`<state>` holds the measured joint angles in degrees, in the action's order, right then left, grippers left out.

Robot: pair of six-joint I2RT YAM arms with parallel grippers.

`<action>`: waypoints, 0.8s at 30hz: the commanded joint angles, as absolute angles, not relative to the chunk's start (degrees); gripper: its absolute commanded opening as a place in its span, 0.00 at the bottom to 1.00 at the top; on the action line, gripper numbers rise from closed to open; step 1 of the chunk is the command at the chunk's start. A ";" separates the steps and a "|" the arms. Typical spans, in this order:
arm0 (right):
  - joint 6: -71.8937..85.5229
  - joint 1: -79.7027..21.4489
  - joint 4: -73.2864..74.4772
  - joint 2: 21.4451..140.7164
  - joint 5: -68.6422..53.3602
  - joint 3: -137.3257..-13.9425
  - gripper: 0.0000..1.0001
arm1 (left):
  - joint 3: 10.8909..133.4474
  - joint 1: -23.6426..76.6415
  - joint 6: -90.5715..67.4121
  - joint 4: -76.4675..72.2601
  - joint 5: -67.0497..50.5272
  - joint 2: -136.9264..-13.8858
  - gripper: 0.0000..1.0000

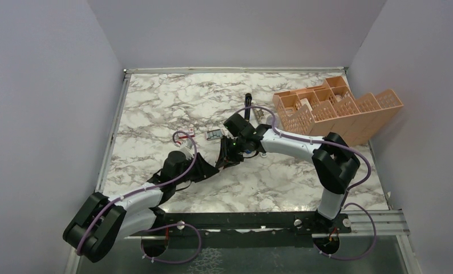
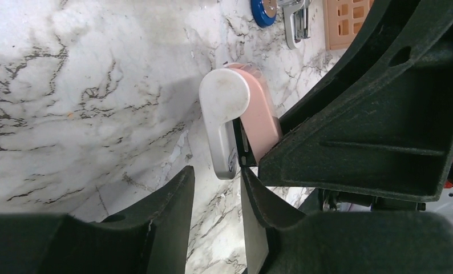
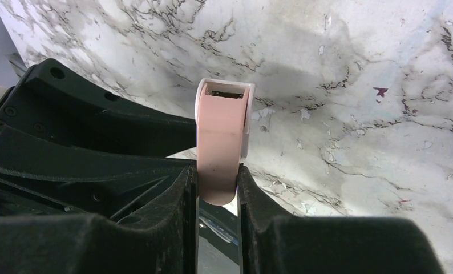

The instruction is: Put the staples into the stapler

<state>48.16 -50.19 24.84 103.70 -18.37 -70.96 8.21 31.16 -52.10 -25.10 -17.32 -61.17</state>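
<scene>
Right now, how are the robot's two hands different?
The right hand is shut on the pink-and-white gadget; the left hand is open, fingers apart. The right hand holds the gadget, while the left hand only sits just by its white end. Both are black with two fingers.

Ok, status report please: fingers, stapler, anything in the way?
Right fingers shut on pink-and-white block. Left fingers open at its tip. Stapler is that block.
</scene>
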 commanded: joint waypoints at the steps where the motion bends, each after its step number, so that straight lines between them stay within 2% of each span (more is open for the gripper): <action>1: 49.05 -50.71 23.18 101.79 -22.35 -70.73 0.12 | 8.44 31.20 -52.01 -28.42 -15.03 -61.88 0.33; 3: 48.91 -50.71 23.37 101.78 -22.70 -70.75 0.11 | 8.84 31.20 -51.84 -28.75 -15.34 -62.99 0.29; 10: 45.75 -50.10 26.11 101.87 -23.72 -71.95 0.10 | 9.37 31.20 -49.38 -29.09 -16.53 -66.54 0.01; 18: 38.20 -46.03 33.08 101.23 -26.18 -75.68 0.09 | 11.06 31.20 -46.85 -25.51 -17.05 -71.38 0.00; 24: 36.17 -43.04 34.72 102.27 -23.50 -78.27 0.11 | 13.01 31.20 -44.98 -21.69 -16.39 -72.79 0.00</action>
<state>38.92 -45.34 32.69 103.48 -22.72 -74.78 12.47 31.51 -48.01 -28.88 -18.52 -70.89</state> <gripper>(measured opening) 0.269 0.023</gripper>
